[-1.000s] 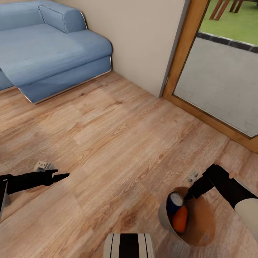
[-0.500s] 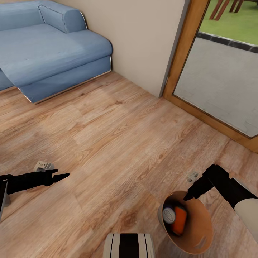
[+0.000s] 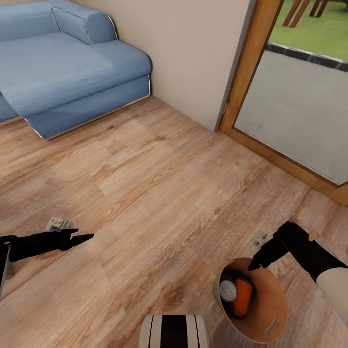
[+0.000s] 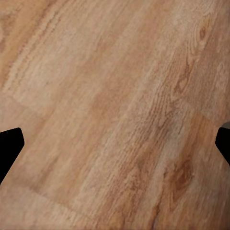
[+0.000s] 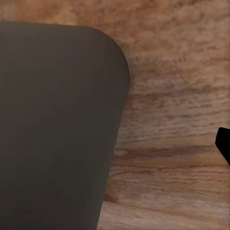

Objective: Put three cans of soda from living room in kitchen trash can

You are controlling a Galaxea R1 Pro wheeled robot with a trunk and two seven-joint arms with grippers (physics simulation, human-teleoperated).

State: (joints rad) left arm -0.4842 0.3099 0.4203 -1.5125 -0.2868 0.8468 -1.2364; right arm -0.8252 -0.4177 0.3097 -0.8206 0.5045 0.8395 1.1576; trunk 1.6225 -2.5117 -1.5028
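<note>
Robot body: a striped black and white part (image 3: pixel 174 331) sticks in at the near edge of the head view, cut off by it.
Trash can: the tash can (image 3: pixel 270 309) is low on the robot's right, tipped so we look into its brown inside. It hangs from the right gripper (image 3: pixel 253 265).
Cans: an orange can (image 3: pixel 241 297) and a can with a silvery top (image 3: pixel 228 290) lie side by side inside. A third can cannot be made out.
Right gripper: its tip is at the bin's rim, pinching it. In the right wrist view a big dark wall (image 5: pixel 57 129) hides most of the floor, and one black fingertip (image 5: pixel 223 143) peeks in at the edge.
Left gripper: the left gripper (image 3: pixel 82 238) is over bare wood floor (image 3: pixel 159 193), holding nothing. In the left wrist view its two fingers (image 4: pixel 9 143) are spread wide at the edges.
Small bits: a little grey thing (image 3: pixel 59 224) is by the left arm, another (image 3: pixel 259 237) by the right arm. Too small to tell what they are.
Far: a blue sofa (image 3: pixel 67 63), partly cut off, a beige wall (image 3: pixel 193 53), and a wood-framed glass door (image 3: pixel 295 101).
</note>
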